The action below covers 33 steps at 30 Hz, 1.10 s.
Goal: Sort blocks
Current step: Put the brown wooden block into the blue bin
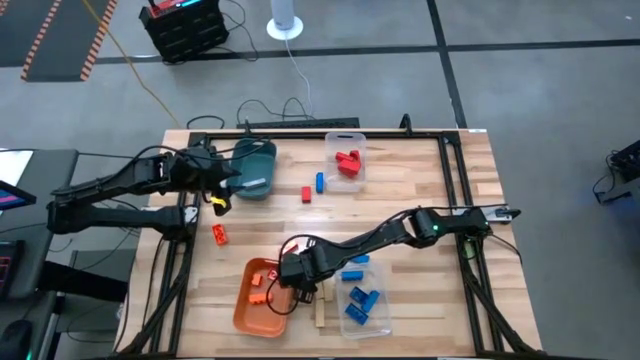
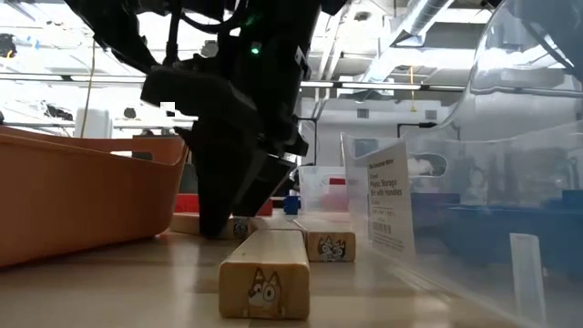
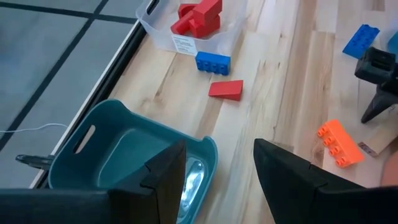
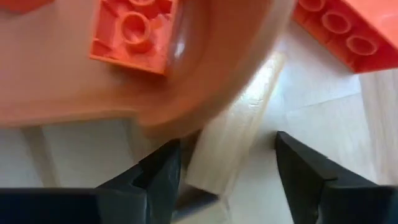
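My right gripper (image 1: 303, 283) is low at the table's near side, by the orange tray's (image 1: 262, 300) right rim. In the right wrist view it (image 4: 230, 168) is open, one finger on each side of a light-wood block (image 4: 227, 146) that lies on the table against the tray's rim (image 4: 205, 93). An orange brick (image 4: 134, 28) lies in the tray. More wood blocks (image 2: 264, 273) lie in front of it. My left gripper (image 3: 217, 174) is open and empty above the teal tray's (image 3: 112, 155) edge. Red (image 1: 306, 194), blue (image 1: 320, 182) and orange (image 1: 219, 235) bricks lie loose. My right gripper comes down slanting from above with its fingers across the wood block's end (image 4: 205, 174). One finger (image 4: 165, 171) stands right beside the block's side. Whether it touches the block, I cannot tell.
A clear bin with red bricks (image 1: 347, 160) stands at the far side. A clear bin with blue bricks (image 1: 362, 300) stands right of the wood blocks and fills the low view's right (image 2: 510, 182). A black frame rail (image 1: 452, 190) runs along the table's right.
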### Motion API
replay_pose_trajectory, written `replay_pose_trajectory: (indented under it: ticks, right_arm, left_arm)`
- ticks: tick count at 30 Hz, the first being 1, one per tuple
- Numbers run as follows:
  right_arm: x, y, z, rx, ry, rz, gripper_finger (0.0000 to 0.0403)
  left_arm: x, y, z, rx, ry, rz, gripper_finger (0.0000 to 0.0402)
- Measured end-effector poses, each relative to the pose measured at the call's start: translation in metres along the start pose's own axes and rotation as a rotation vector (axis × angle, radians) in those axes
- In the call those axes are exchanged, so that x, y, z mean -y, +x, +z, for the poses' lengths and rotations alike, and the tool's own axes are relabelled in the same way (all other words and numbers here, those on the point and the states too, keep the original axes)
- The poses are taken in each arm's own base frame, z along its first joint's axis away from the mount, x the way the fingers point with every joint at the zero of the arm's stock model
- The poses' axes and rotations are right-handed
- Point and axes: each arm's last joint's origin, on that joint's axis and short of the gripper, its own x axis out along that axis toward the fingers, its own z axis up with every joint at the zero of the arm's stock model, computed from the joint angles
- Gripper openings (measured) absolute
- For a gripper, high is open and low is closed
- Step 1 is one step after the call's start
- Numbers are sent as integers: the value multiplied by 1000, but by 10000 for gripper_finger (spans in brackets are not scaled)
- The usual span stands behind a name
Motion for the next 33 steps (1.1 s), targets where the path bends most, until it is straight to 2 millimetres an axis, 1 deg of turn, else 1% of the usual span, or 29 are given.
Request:
replay_pose_trajectory:
  ticks: [5, 13, 15, 17, 20, 24, 26, 28, 31, 33]
  right_arm:
    - [3, 2, -2, -20, -10, -11, 195]
    - [8, 3, -1, -35, -52, -9, 91]
    - [12, -1, 0, -49, -59, -18, 72]
    - [19, -6, 0, -76, -66, -22, 62]
    - [32, -23, -1, -127, -81, -53, 57]
    - [49, -54, 6, -119, -89, -64, 56]
    - [57, -64, 6, -129, -104, -70, 55]
    - [62, -75, 10, -93, -117, -71, 55]
    - [71, -100, 15, -21, -142, -113, 55]
    - [75, -116, 19, 58, -154, -160, 55]
  left_arm:
    - [0, -3, -1, 8, -1, 1, 183]
    - [-1, -4, -3, -1, 1, 0, 183]
    - [-1, -4, -4, -14, 3, -1, 183]
    - [0, -4, -5, -22, 9, -1, 183]
    - [0, -4, -6, -35, 26, -3, 183]
    - [0, -4, -6, -34, 39, -15, 183]
    - [0, -4, -6, -28, 48, -32, 183]
    - [2, -4, -5, -17, 59, -69, 183]
    - [4, 1, -6, 2, 65, -122, 183]
    - [6, 8, -9, 15, 76, -149, 183]
